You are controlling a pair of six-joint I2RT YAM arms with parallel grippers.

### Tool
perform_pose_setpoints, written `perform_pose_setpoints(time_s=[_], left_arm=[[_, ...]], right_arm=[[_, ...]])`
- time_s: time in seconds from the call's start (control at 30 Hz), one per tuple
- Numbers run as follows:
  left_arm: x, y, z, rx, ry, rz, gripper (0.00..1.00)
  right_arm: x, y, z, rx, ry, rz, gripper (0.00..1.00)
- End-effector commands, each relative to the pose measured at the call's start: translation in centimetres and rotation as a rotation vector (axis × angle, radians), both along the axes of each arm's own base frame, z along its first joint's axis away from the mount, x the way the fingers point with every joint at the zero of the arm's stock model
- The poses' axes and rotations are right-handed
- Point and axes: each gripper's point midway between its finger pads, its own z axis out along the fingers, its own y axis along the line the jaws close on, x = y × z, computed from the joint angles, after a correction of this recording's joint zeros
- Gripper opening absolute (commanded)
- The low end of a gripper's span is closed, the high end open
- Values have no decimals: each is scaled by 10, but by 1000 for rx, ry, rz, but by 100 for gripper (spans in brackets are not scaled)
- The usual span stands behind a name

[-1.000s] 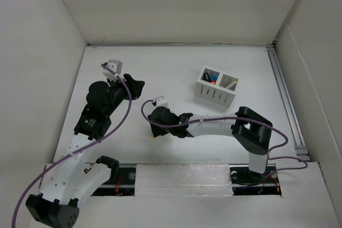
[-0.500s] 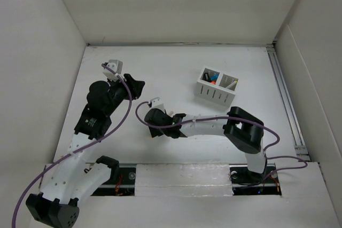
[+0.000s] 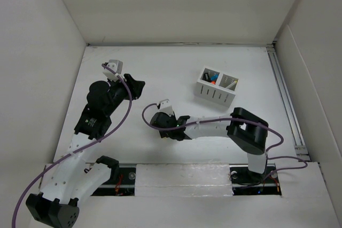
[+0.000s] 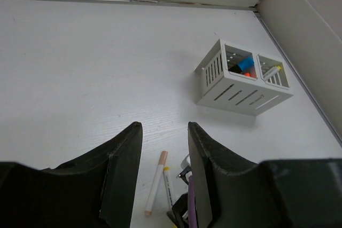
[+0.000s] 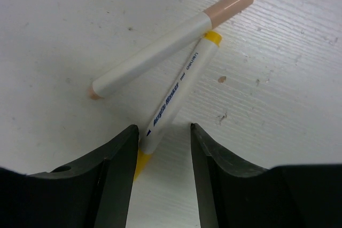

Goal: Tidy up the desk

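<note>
As left fingers (image 4: 123, 174) gape empty, open right fingers (image 5: 115, 180) straddle the desk's (image 5: 53, 25) yellow-capped marker (image 5: 179, 94).

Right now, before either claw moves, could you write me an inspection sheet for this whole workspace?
Surface: white desk, a few faint specks near the markers.
Job's things: peach-capped marker and yellow-capped marker lie flat, touching in a V; white organizer box stands upright with coloured items in both compartments.
Clutter: nothing seen.
Grippers: right claw open, low over the desk, straddling one end of the yellow-capped marker; left claw open, empty, raised.
Cables: a purple cable loops off each arm.
Surroundings: white wall panels; metal rail along the right edge.
</note>
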Motion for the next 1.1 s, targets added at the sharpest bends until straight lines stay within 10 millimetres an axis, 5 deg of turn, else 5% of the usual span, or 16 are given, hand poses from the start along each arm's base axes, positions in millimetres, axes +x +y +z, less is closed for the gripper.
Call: perform_pose_setpoints(time_s=[0.0, 0.23, 0.47, 0.7, 0.9, 1.07], left_arm=[[-2, -3, 22, -30, -65, -15, 36], [-2, -2, 23, -32, -67, -13, 36], [-2, -3, 24, -33, -69, -18, 36], [-3, -2, 25, -33, -72, -15, 36], [-3, -2, 25, -34, -73, -10, 36], [-2, -1, 23, -29, -71, -6, 36]], right_arm=[[-8, -25, -4, -71, 4, -36, 49], [-14, -40, 4, -44, -2, -40, 48], [6, -21, 37, 87, -33, -21, 49], [38, -11, 21, 98, -9, -9, 48], [45, 5, 0, 58, 27, 31, 45], [47, 0, -8, 45, 40, 20, 27]])
